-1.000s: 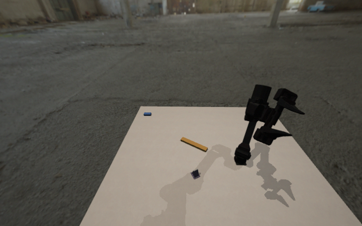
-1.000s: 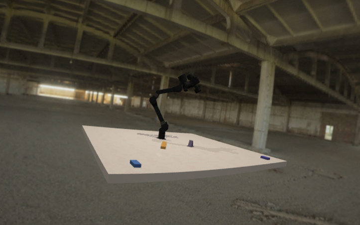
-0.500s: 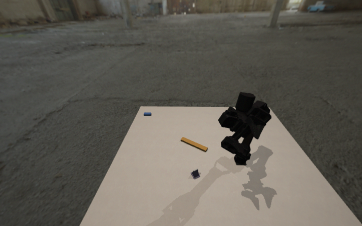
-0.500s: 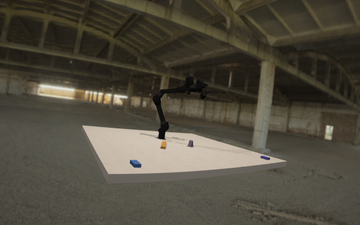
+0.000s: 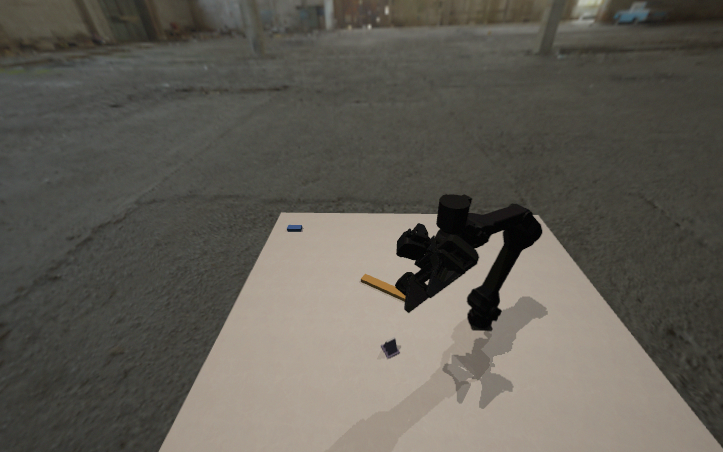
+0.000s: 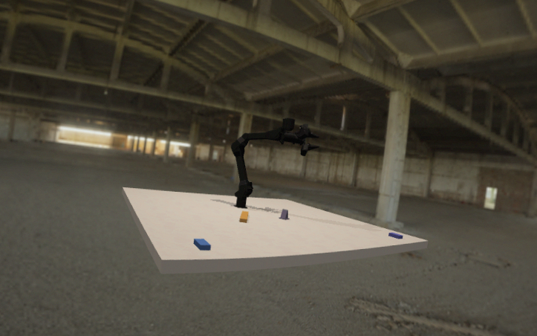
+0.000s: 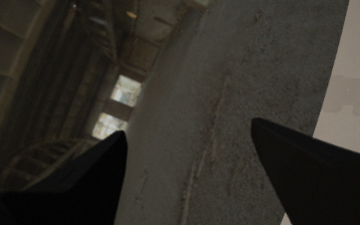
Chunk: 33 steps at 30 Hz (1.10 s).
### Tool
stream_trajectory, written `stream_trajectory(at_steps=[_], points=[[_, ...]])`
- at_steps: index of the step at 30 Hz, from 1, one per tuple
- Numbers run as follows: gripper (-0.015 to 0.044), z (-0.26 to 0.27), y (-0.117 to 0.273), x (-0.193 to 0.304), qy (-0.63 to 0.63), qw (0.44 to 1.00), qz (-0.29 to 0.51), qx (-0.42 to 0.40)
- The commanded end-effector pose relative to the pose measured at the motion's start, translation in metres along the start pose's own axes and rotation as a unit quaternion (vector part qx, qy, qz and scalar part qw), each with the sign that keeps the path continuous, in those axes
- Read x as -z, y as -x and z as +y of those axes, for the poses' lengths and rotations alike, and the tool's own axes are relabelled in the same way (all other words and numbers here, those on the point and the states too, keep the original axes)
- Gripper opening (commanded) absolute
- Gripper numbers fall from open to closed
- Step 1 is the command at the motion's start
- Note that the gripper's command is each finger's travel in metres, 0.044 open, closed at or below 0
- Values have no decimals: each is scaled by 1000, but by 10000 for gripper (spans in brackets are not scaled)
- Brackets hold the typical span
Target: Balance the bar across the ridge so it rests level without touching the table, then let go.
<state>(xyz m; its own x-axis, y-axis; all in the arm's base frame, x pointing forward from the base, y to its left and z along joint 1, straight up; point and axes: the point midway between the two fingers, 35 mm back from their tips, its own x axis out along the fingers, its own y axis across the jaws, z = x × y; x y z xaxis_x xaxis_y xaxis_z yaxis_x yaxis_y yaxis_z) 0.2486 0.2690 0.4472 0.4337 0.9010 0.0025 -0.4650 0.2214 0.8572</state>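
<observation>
The orange bar (image 5: 381,285) (image 6: 243,216) lies flat on the table, away from the ridge; the arm hides its near right end in the top view. The small dark purple ridge (image 5: 390,348) (image 6: 284,214) stands on the table with nothing on it. My gripper (image 6: 317,141) (image 7: 189,132) is open and empty, with its fingers spread. It is high above the table and points outward in the exterior view. Neither the bar nor the ridge shows in the wrist view.
The pale table (image 5: 274,387) (image 6: 304,238) (image 7: 351,119) carries a blue block (image 5: 294,228) (image 6: 202,244) near one corner. A darker blue-violet block (image 6: 395,236) lies near another corner in the exterior view. The arm's shadow falls across the table.
</observation>
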Motion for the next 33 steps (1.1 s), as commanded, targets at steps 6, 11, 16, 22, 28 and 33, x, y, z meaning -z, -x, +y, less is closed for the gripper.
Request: stream_trajectory(at_steps=[6,11,16,22,28,33], points=[[315,-70,5,-33,10,994,-36,105],[315,-99,11,-45,11,988,-46,150],[315,-136,21,-60,10,975,-55,213],[315,-185,41,-78,6,953,-60,296],[315,-232,68,-90,-3,926,-57,374],[315,-267,95,-97,-15,899,-48,434]])
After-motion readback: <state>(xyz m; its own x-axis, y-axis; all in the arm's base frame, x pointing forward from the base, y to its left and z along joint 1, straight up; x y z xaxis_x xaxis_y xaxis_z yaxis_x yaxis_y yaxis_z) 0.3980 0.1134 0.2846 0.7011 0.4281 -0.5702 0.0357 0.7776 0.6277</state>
